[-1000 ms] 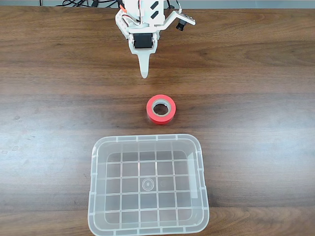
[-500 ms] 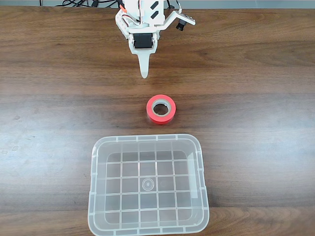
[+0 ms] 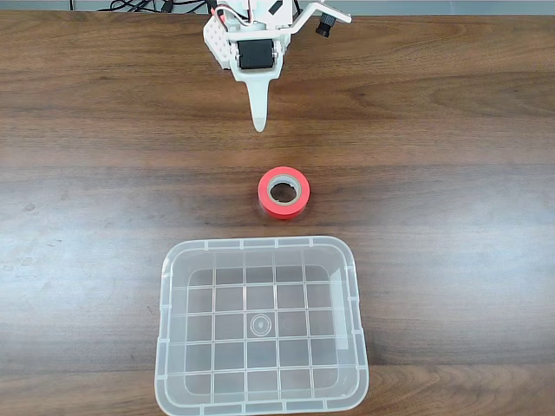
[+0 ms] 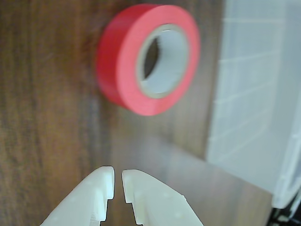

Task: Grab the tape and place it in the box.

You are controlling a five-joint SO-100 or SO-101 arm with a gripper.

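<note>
Red-orange tape (image 3: pixel 284 192) flat on wood, just beyond the nearly closed, empty gripper (image 4: pixel 118 181).

The white gripper (image 3: pixel 258 126) is seen at the top of the fixed view, its narrow tip pointed down the picture. In the wrist view the gripper (image 4: pixel 118 178) enters from the bottom edge — its two white fingers are nearly together, parted by a thin slit, with nothing held between them.
</note>
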